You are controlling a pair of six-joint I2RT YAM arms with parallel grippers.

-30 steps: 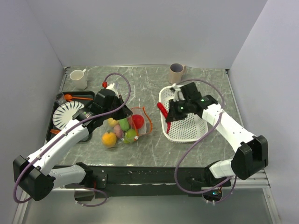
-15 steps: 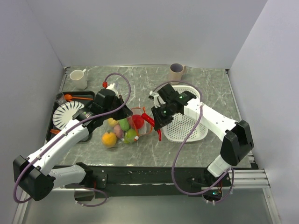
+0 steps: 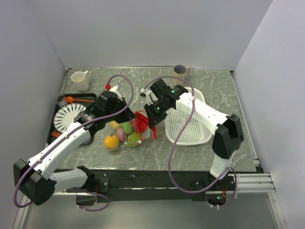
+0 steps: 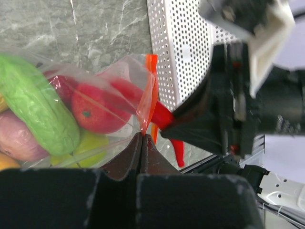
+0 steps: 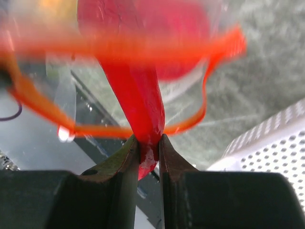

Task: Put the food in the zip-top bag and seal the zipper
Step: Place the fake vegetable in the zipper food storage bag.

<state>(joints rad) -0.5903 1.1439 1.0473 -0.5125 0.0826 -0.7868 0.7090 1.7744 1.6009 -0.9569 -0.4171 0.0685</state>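
Note:
The clear zip-top bag (image 3: 125,135) lies left of centre, holding green, red, yellow and purple food (image 4: 39,112). An orange fruit (image 3: 111,142) shows at its left end. My left gripper (image 4: 143,135) is shut on the bag's rim beside the orange-red zipper (image 4: 151,76), holding the mouth up. My right gripper (image 5: 148,144) is shut on the narrow end of a long red chili pepper (image 5: 136,95). The pepper's thick end pokes into the looped zipper (image 5: 206,102) at the bag's mouth. From above, the right gripper (image 3: 150,122) sits just right of the bag.
A white perforated basket (image 3: 190,125) stands right of the bag, under the right arm. A black tray (image 3: 56,135) at the left holds a white plate (image 3: 66,117) and an orange spoon (image 3: 76,100). Along the back stand a white mug (image 3: 80,80) and a beige cup (image 3: 180,72).
The right arm has carried the red chili pepper leftward from over the basket to the bag's mouth. The left arm has kept still, holding the bag's rim.

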